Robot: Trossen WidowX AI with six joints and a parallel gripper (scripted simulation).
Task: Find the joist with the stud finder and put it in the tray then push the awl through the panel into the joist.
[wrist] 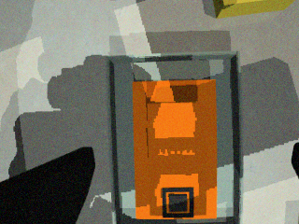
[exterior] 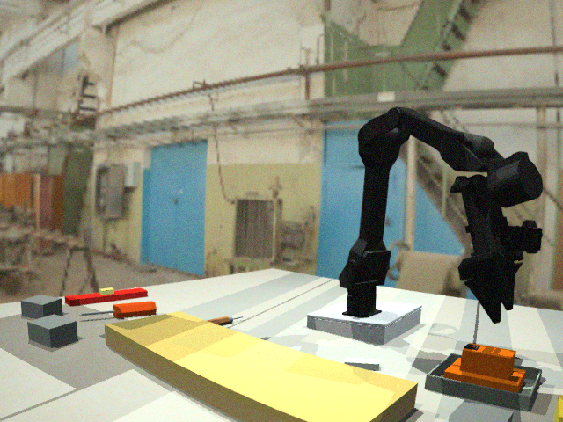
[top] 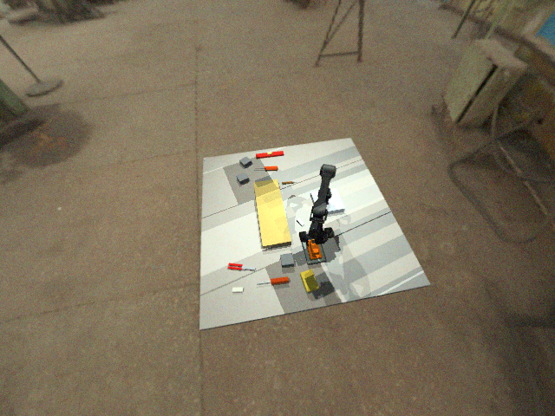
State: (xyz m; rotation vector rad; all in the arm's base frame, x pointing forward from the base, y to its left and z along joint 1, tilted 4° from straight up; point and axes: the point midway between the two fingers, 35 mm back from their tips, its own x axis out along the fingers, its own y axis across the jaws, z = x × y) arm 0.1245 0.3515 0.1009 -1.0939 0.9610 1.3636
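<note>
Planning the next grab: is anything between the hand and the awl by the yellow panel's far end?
Nothing visible blocks it. The open hand hangs above the stud finder in the tray; toward the awl lies only a small flat grey piece on the mat, beside the panel.
</note>
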